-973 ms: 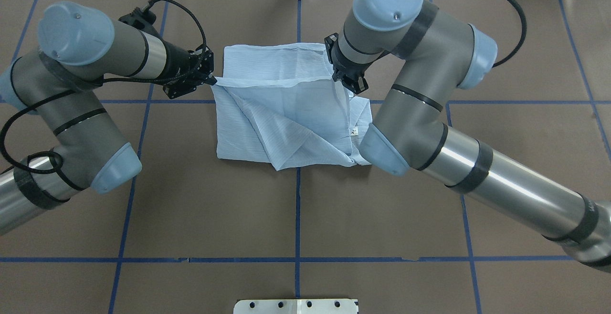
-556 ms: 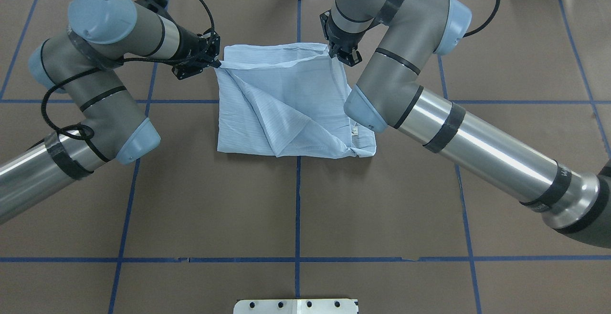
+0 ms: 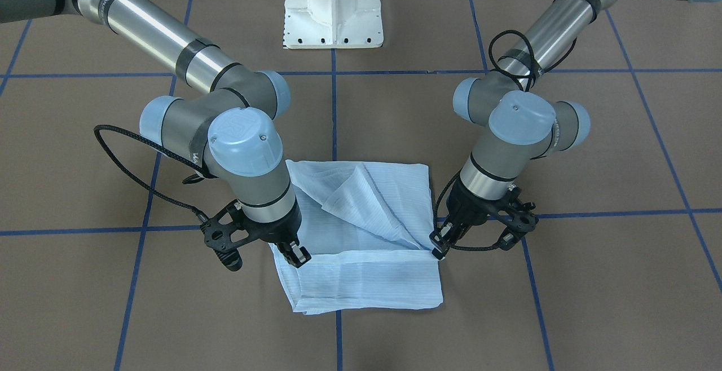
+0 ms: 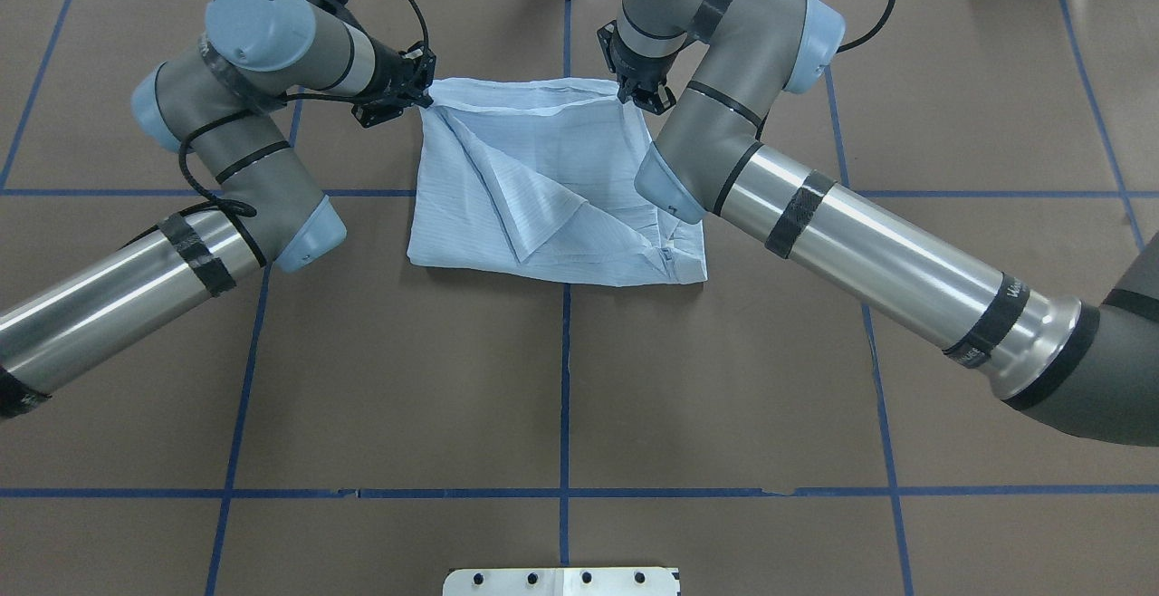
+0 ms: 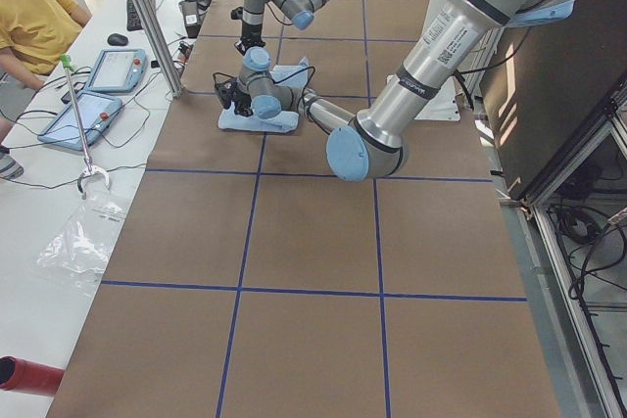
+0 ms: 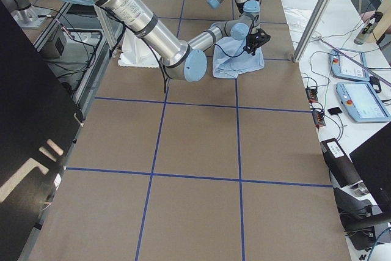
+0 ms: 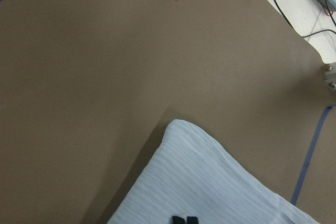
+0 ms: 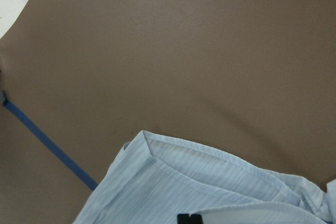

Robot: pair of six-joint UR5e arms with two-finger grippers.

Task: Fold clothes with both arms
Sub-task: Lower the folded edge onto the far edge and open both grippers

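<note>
Item: light blue finely striped shirt [image 4: 507, 216], folded to a rough square.
Location: on the brown table [image 4: 561, 397], in its far half from the robot, astride the centre blue tape line [image 4: 564, 379].
Condition: several layers; a diagonal crease and a loose triangular flap ran across the top, with wrinkles bunched at the near right corner.
Upper layer: its free edge was stretched straight between the two grippers, just short of the lower layer's far edge.
Left gripper [image 4: 426, 100]: clenched on the upper layer's edge at the shirt's far left corner; in the left wrist view its dark fingertips [image 7: 184, 219] sat close together on the cloth.
Right gripper [image 4: 631, 93]: clenched on the same edge at the far right corner; fingertips [image 8: 189, 217] pressed on the fabric.
Arms: both bent at the elbow and reaching forward, wrists low over the cloth.
Pedestal [image 3: 333, 4]: white, at the robot's side of the table, well apart from the shirt.
Bystander: a person in a yellow top [image 5: 29, 17], beyond the table's far edge.
</note>
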